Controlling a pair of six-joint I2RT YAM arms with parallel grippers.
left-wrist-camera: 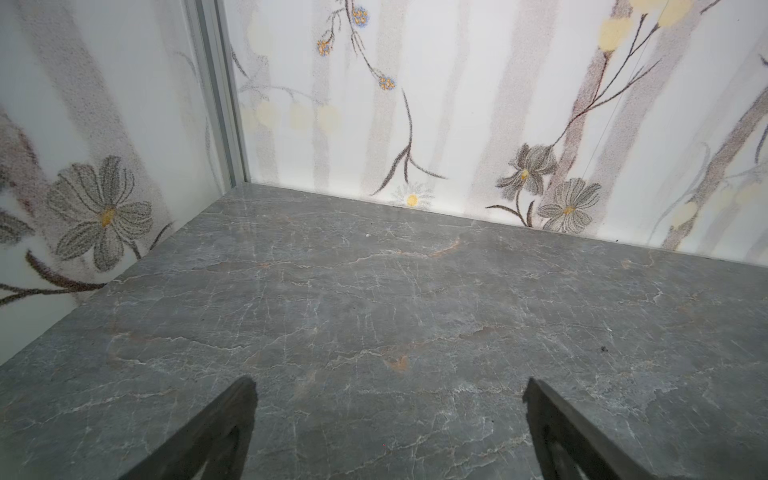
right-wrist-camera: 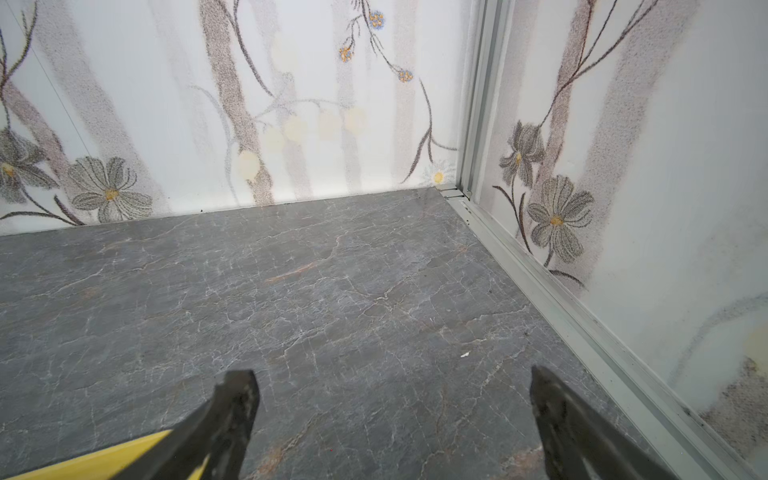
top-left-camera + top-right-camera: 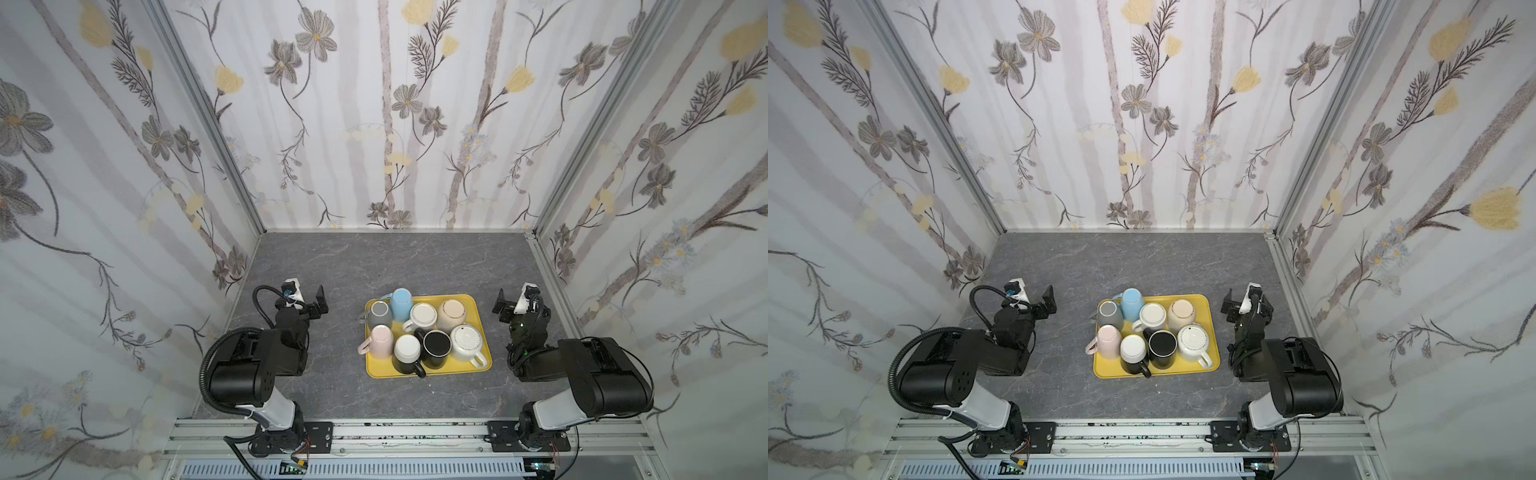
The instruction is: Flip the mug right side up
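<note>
- My left end effector (image 1: 390, 388) stands wide open. Its two black fingers (image 1: 232, 419) are spread far apart with only bare table between them, and it holds and touches nothing.
- My right end effector (image 2: 392, 376) is spread just as wide and is also empty. In its wrist view a corner of the yellow rectangular tray with rounded corners (image 2: 104, 461) shows behind one finger.
- In both top views the left end effector sits to the left of the tray and the right one to its right. Each is well apart from the tray, over the dark grey marble-patterned table (image 3: 374, 262).
- Eight mugs crowd the tray, packed close together.
- The far row holds a light blue mug (image 3: 401, 303), a grey mug (image 3: 380, 313), a white mug (image 3: 423, 316) and a beige mug (image 3: 451, 313).
- The near row holds a pink mug (image 3: 381, 340), a black mug with a white base (image 3: 407, 353), an all-black mug (image 3: 436, 349) and a white ribbed mug (image 3: 467, 343).
- As far as I can tell, every mug stands mouth down with its base up.
- The pink mug's handle sticks out past the tray's left edge.
</note>
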